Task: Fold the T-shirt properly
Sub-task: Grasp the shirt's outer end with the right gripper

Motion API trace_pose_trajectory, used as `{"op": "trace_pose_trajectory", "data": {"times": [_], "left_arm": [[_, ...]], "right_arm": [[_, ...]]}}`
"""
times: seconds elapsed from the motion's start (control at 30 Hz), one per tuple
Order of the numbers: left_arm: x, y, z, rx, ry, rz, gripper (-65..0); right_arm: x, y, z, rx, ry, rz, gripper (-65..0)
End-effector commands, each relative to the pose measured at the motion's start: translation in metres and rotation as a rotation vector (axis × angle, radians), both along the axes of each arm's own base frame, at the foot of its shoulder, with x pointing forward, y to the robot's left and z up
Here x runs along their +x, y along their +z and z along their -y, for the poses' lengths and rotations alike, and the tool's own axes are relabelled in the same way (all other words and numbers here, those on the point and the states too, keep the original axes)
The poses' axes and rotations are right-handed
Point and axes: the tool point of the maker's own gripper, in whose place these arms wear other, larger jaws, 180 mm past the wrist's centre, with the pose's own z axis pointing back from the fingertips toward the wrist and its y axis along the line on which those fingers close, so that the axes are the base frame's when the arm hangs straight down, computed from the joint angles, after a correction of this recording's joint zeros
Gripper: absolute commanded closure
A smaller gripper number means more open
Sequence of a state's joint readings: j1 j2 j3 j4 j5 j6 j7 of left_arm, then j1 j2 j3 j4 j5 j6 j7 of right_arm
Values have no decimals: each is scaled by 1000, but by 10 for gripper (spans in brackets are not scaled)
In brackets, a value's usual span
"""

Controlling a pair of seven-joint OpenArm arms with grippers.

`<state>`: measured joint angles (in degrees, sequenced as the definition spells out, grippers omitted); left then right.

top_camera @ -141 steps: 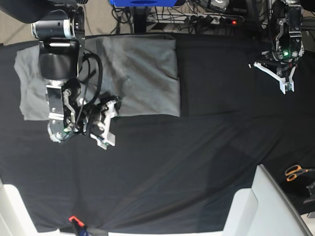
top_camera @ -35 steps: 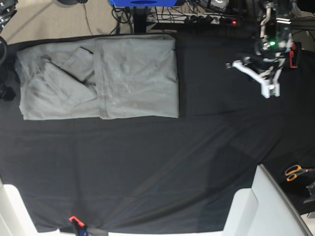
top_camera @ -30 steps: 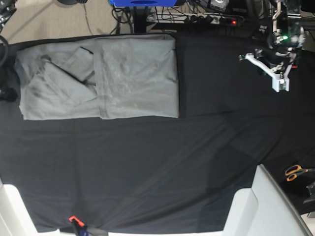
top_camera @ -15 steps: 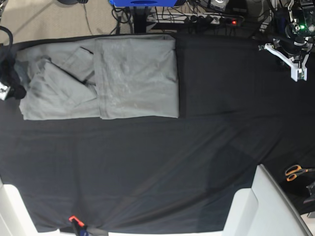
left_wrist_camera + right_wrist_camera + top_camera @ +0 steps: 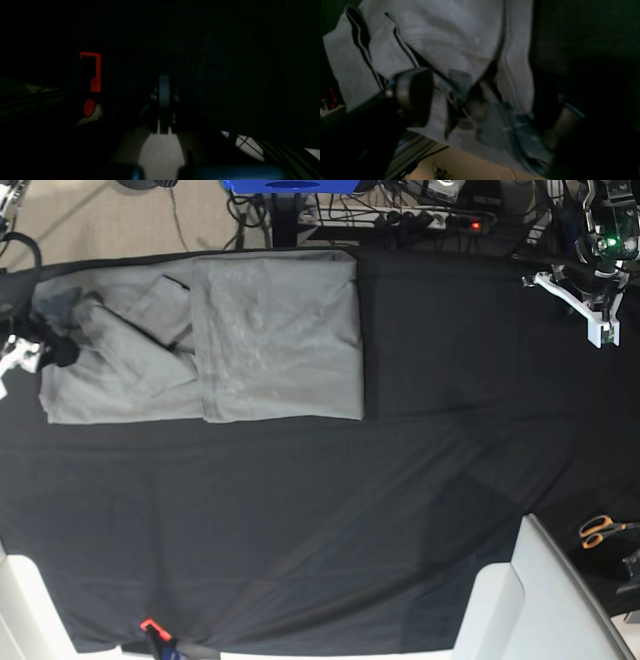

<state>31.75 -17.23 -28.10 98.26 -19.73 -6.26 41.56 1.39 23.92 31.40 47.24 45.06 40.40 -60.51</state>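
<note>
Overhead, lay the T-shirt (image 5: pixel 200 338) flat on the black-clothed surface (image 5: pixel 330 520), toward that surface's far edge, partly folded into a long rectangle. Showed a smooth doubled panel on the half nearer the surface's middle, and a bunched sleeve with loose creases on the half reaching the surface's outer edge. Hung the right pincer (image 5: pixel 30 352) at that creased end of the T-shirt, just over its outer hem; looked spread in the base view, though too small there to be sure. Gave little help in the right wrist view, blurred and dim: grey T-shirt (image 5: pixel 460 50) folds filling the upper part, dark pincer parts across the lower part, contact with the cloth impossible to judge. Hovered the left pincer (image 5: pixel 585 305) well apart from the T-shirt, beside the surface's far corner, white fingers (image 5: pixel 605 332) parted with nothing between them. Stayed nearly black in the left wrist view, with a red marking (image 5: pixel 93 71) and a patch of pale floor showing. Lay orange-handled scissors (image 5: pixel 603 530) beyond the surface's edge, far from the T-shirt.
</note>
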Motion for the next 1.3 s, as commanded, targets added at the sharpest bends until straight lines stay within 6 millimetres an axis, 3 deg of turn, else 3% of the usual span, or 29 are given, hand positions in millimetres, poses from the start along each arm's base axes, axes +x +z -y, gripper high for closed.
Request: {"op": "trace_pose_trajectory", "data": {"times": [0.0, 0.4, 0.47, 0.63, 0.7, 0.87, 1.27], "left_arm": [[5, 7, -5, 19, -6, 23, 0], [3, 5, -4, 15, -2, 21, 0], [2, 3, 0, 3, 6, 21, 0], [0, 0, 2, -6, 12, 19, 0], [0, 0, 3, -9, 14, 19, 0], [0, 0, 4, -10, 15, 19, 0], [-2, -1, 4, -10, 15, 16, 0]], "right_arm": [[-13, -7, -7, 4, 34, -64, -497], [-8, -9, -14, 0, 58, -54, -468], [-3, -9, -16, -5, 61, -34, -392], [1, -12, -20, -11, 66, -15, -104], [4, -11, -19, -16, 59, -1, -39], [11, -5, -10, -43, 52, 33, -6], [25, 41, 1, -199, 161, 194, -6]]}}
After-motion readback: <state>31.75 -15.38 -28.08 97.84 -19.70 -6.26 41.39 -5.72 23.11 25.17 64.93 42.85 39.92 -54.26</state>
